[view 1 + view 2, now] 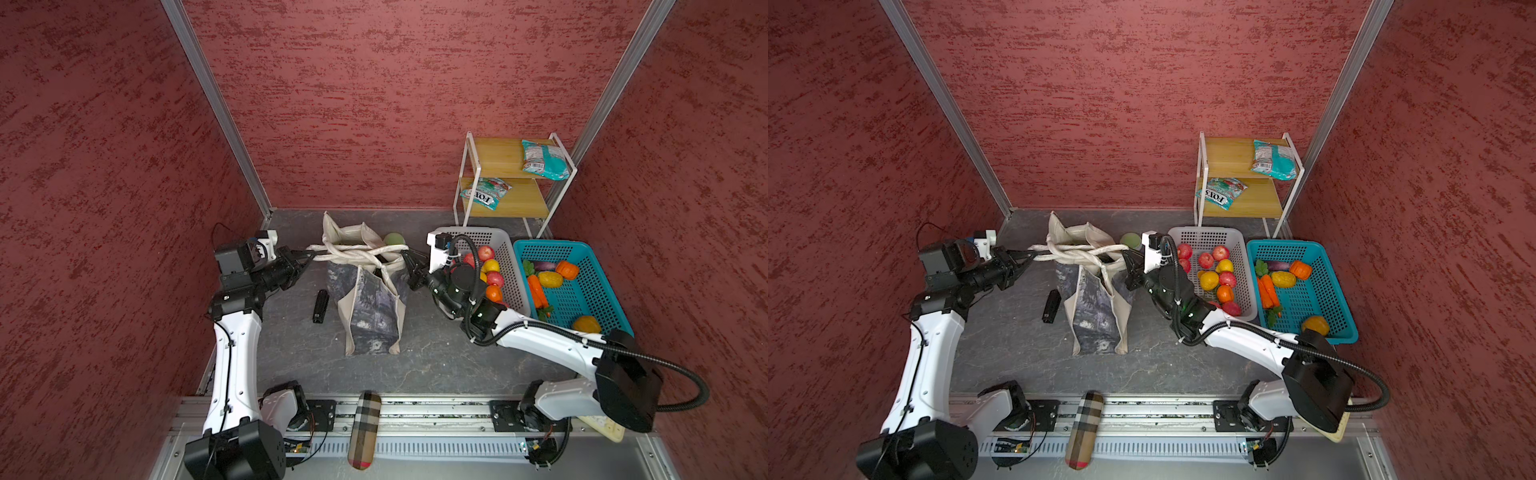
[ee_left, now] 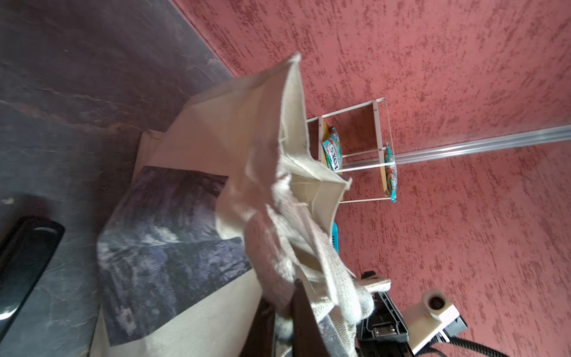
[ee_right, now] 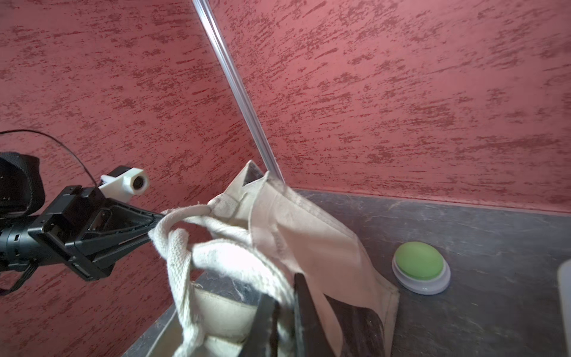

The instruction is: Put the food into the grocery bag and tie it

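The grocery bag (image 1: 370, 307) (image 1: 1096, 311) stands on the dark bench (image 1: 291, 353) between the two arms, its printed side facing the near edge and its mouth sagging open toward the far wall. Its cream strap handles (image 1: 357, 251) (image 1: 1079, 251) are crossed over one another and stretched sideways above the mouth. The left pincer (image 1: 307, 257) (image 1: 1030, 255) is clenched on the straps' left end, and the right pincer (image 1: 404, 254) (image 1: 1125, 259) is clenched on their right end; the right wrist view shows the woven strap (image 3: 191, 244) pinched between its dark fingers (image 3: 304, 309). To the right, a white basket (image 1: 498, 237) holds red, yellow and orange toy fruit, and just beside it a blue basket (image 1: 594, 286) holds carrots and other toy vegetables. On the shelf rack (image 1: 498, 153) at the far right lies a FOX'S packet (image 1: 486, 193) on the lower tier and a second packet (image 1: 544, 160) on the upper. A green button (image 1: 392, 239) (image 3: 420, 262) sits just behind the bag, and a small black object (image 1: 321, 306) lies to its left.
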`<state>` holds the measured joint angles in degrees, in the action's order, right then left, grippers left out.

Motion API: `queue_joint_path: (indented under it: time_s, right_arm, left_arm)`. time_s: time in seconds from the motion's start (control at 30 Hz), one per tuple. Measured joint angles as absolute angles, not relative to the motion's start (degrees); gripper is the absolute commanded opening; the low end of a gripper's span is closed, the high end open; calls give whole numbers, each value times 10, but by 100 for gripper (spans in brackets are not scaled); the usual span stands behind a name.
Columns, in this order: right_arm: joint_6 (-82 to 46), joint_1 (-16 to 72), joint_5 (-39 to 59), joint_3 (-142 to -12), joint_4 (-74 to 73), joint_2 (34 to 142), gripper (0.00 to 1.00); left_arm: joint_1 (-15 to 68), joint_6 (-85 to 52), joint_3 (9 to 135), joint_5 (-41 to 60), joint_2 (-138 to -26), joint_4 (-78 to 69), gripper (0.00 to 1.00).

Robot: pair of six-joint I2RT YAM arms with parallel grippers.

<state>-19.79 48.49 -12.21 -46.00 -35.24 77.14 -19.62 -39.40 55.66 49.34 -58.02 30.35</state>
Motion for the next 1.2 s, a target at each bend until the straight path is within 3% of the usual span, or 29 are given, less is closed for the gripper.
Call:
queue_joint_path:
  time_s: [0.3, 0.6, 1.2]
  right_arm:
    - [-119, 476, -211, -386, -316, 672, 0]
    - [-138, 426, -164, -345, -235, 592, 0]
    - [-194, 391, -112, -317, -213, 569, 0]
  left_arm:
    - [-284, -424, 541, 521, -593, 310, 0]
    - [-290, -441, 541, 600, -632, 322, 0]
    - [-304, -471, 534, 642, -639, 314, 0]
